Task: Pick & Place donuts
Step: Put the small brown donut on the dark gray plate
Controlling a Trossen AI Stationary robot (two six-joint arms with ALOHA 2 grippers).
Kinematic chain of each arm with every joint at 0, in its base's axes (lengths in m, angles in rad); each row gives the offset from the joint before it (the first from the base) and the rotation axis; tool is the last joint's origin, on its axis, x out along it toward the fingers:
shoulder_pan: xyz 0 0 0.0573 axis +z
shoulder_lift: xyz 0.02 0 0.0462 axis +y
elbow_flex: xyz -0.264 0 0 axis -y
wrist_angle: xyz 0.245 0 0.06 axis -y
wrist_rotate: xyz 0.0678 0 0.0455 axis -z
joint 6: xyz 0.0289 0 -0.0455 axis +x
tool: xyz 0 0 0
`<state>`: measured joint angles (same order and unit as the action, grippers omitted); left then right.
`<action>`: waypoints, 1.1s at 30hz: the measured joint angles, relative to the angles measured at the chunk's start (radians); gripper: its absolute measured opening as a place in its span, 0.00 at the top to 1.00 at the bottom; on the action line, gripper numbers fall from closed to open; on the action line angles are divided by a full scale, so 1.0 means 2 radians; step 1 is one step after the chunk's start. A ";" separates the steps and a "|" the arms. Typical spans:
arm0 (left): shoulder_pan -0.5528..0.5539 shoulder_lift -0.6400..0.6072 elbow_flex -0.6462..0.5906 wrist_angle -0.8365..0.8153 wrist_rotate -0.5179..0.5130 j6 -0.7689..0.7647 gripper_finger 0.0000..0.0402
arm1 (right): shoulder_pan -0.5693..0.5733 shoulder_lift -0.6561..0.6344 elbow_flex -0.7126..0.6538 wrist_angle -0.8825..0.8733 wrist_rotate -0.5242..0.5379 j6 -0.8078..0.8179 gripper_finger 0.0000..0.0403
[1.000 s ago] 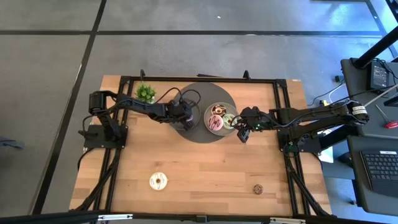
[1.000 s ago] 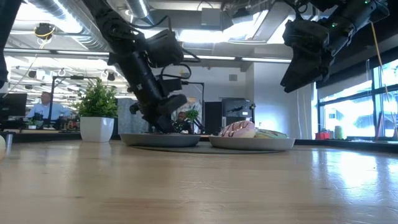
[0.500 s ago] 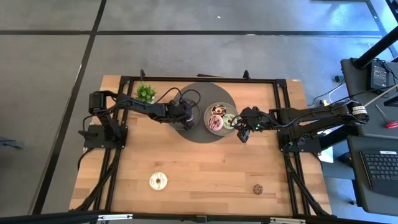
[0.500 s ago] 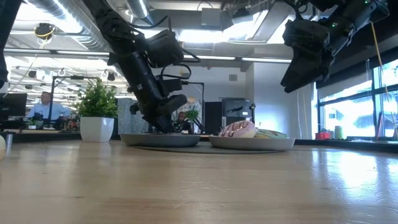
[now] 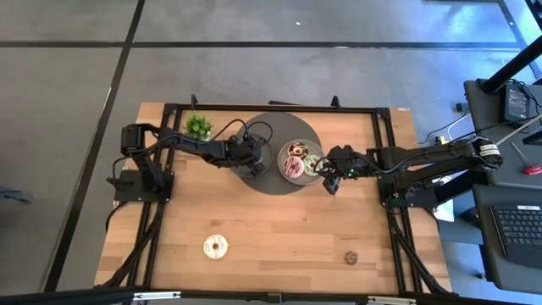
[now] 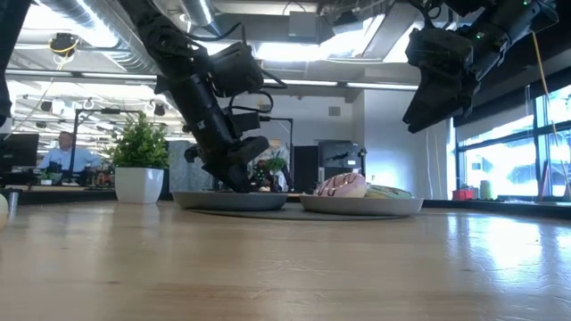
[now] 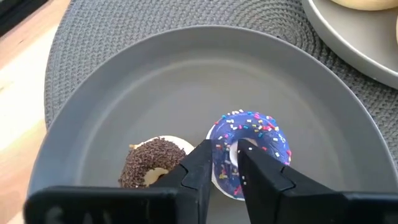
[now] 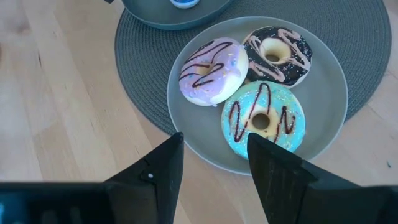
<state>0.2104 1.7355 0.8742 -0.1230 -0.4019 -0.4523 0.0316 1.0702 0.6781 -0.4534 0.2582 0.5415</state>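
My left gripper (image 7: pixel 227 155) is low over the left grey plate (image 7: pixel 186 81) and is opening around the purple sprinkled mini donut (image 7: pixel 261 134). A dark brown mini donut (image 7: pixel 149 160) lies flat on the same plate beside it. My right gripper (image 8: pixel 214 152) hangs open above the near edge of the right plate (image 8: pixel 180 109) and touches nothing. That plate holds the pink (image 8: pixel 211 70), chocolate (image 8: pixel 277 54) and green (image 8: pixel 263 118) donuts. The cream-white donut (image 5: pixel 215 246) and a small tan one (image 5: pixel 351 257) lie on the table near its near edge. My left gripper is letting go of the purple mini donut's ring wall (image 7: pixel 222 140) between its two fingers. One finger (image 7: pixel 199 165) is on the outer edge and the other (image 7: pixel 255 165) stands at the hole. The fingers slant down from the table's left. Whether the donut rests on the plate, I cannot tell.
Both plates sit on a round woven grey mat (image 5: pixel 271 182) at the table's far middle. A small potted plant (image 5: pixel 198 126) stands at the far left. The table's black frame runs along its edges. Bare wood spreads across the middle and near half.
My left gripper has shifted slightly toward the table's right while staying low over the left plate. Nothing else has visibly moved.
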 joint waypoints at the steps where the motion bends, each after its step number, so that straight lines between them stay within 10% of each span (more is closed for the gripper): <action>1: 0.000 0.000 0.000 0.000 0.000 -0.004 0.80 | 0.000 0.000 0.000 0.000 0.000 0.000 0.56; 15: -0.057 -0.021 0.058 0.106 0.072 0.043 0.74 | 0.088 -0.021 0.104 -0.027 -0.180 -0.177 0.56; 21: -0.111 -0.025 0.063 0.178 0.146 0.079 0.75 | 0.227 -0.006 0.093 -0.100 -0.173 -0.012 0.56; 33: -0.158 -0.024 0.062 0.172 0.130 0.105 0.73 | 0.434 0.112 0.077 -0.111 -0.061 0.253 0.56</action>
<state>-0.1051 1.6871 0.9981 0.2207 -0.1429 -0.2420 0.9002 1.2948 0.8318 -0.6759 0.1355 1.0473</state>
